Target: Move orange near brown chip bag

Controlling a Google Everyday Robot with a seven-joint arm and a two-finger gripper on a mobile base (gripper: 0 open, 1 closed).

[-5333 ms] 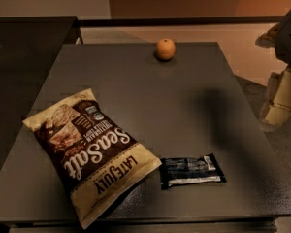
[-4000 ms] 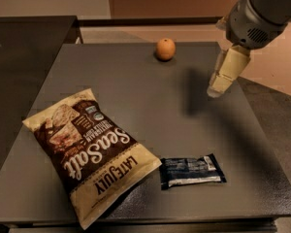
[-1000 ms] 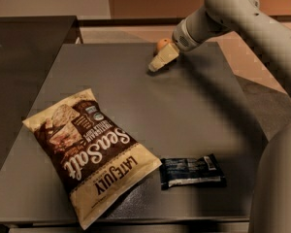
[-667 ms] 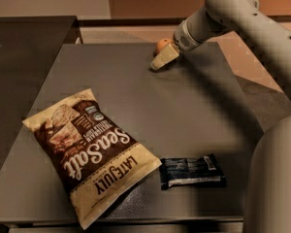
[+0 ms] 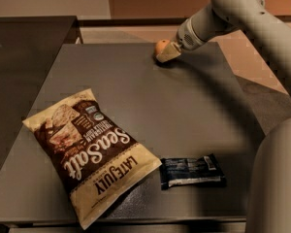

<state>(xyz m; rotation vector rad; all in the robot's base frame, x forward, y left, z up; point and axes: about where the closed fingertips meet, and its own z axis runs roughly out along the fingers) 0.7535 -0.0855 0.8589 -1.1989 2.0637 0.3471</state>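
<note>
The orange (image 5: pixel 160 46) sits near the far edge of the dark grey table (image 5: pixel 184 110), partly hidden by my gripper (image 5: pixel 167 52), which is right against it on its right side, low over the table. The arm reaches in from the upper right. The brown chip bag (image 5: pixel 89 152), brown and cream and printed "Sea Salt" and "Late July", lies flat at the front left of the table, far from the orange.
A small dark blue-black snack bar wrapper (image 5: pixel 191 170) lies at the front right, just right of the bag. A darker counter (image 5: pixel 24 52) adjoins the table on the left. The robot's pale body (image 5: pixel 276 178) fills the lower right corner.
The gripper came in from the right and across to the orange at the far edge. Over the last second it has hardly moved. The bag and the wrapper have not moved.
</note>
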